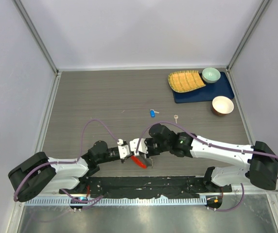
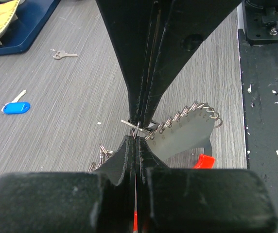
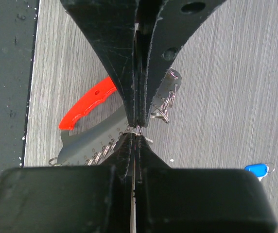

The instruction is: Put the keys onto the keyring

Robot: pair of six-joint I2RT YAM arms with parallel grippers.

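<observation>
Closest to the arm bases, a black mounting strip (image 1: pixel 144 183) runs along the near edge of the table (image 1: pixel 90 97). Just beyond it, the left gripper (image 1: pixel 126 150) and the right gripper (image 1: pixel 138 145) meet tip to tip over the wood-grain top. Each has its jaws pressed together on the thin silver wire of the keyring (image 2: pixel 136 127), and the two pairs of black fingers hide most of that wire.

Below the tips and slightly to their right lies the keyring's red fob (image 1: pixel 139 162). Its long axis is diagonal, running from far-left to near-right. Beside it is a grey flat piece (image 2: pixel 187 133) edged with a row of small wire loops.

Farther out, well apart from the grippers, the blue-headed key (image 1: pixel 152 113) lies flat, with the plain silver key (image 1: pixel 176 118) to its right.

Toward the far right corner sits a tan bowl (image 1: pixel 222 105). Behind it, a dark blue mat (image 1: pixel 212 91) carries a woven bamboo tray (image 1: pixel 185 81) and a pale green bowl (image 1: pixel 211 74).
</observation>
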